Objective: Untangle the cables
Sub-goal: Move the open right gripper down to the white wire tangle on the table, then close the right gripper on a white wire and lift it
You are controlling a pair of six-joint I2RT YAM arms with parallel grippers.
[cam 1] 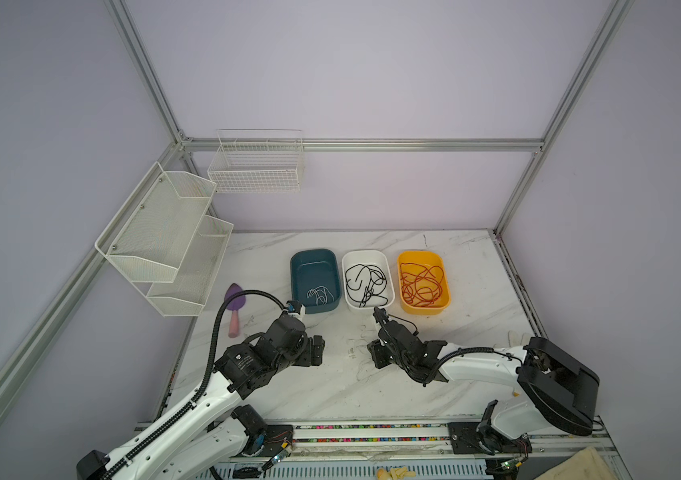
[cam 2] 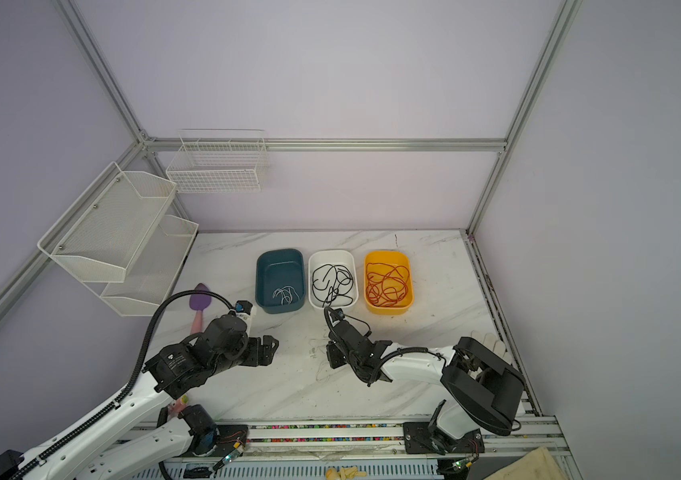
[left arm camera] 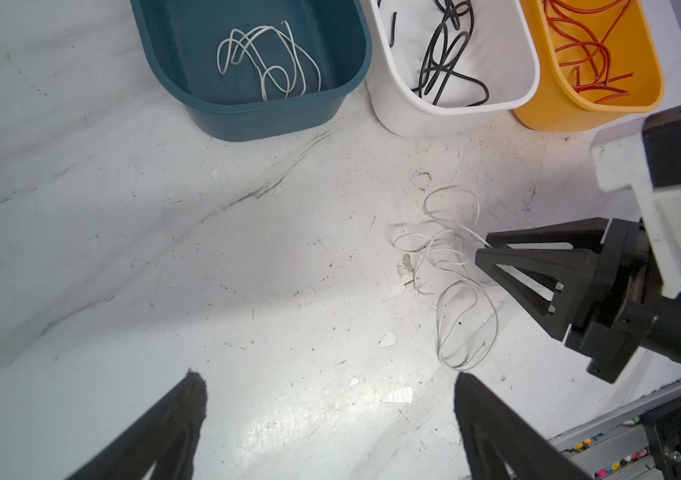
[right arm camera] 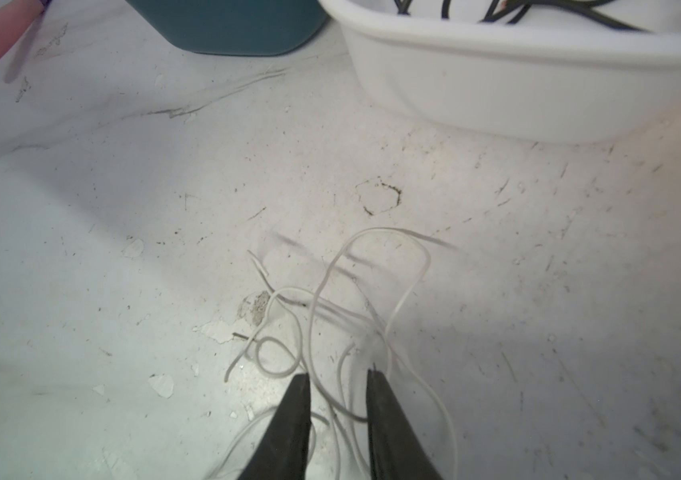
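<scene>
Left tool (left arm camera: 330, 379) gapes empty; right tool (right arm camera: 337, 374), narrow, straddles one white cable tangle (right arm camera: 376, 229), grip unclear; three tubs (left arm camera: 434, 120).

3 bins are set in a row toward the far edge of the table (cam 1: 330, 395): the left bin (cam 1: 313, 268), the middle bin (cam 1: 365, 253), the right bin (cam 1: 426, 309). Cables (cam 1: 365, 282) are held in each. A loose cable (left arm camera: 451, 262) is laid before the middle bin. A trowel (cam 1: 234, 309) is laid near the left edge.

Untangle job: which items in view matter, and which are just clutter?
Job: loose white cable, binned white cable, black cables, red cables, blue bin, white bin, yellow bin, left gripper, right gripper.
Lying about: purple trowel, mesh shelf, wire basket, glove.
</scene>
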